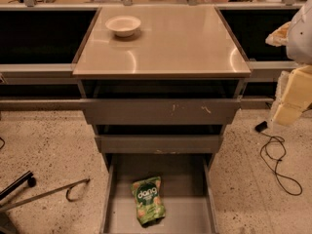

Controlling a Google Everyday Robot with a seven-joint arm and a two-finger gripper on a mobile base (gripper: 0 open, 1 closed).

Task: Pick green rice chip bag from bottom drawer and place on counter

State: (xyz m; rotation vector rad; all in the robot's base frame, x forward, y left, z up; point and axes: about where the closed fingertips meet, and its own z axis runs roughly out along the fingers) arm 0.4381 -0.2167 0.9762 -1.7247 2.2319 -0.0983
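The green rice chip bag (148, 200) lies flat on the grey floor of the open bottom drawer (190, 218), left of the drawer's middle, with its white "dang" lettering facing up. The counter (165, 43) is the glossy beige top of the cabinet above it. My gripper (291, 99) hangs at the right edge of the view, beside the cabinet and higher than the counter top. It is far to the right of the bag and well above it, and it touches nothing.
A white bowl (123, 25) stands on the counter's back left. Two narrower grey drawers (161, 111) sit slightly pulled out above the bottom drawer. A black cable (278, 162) loops on the speckled floor at right. Dark metal legs (44, 191) lie at lower left.
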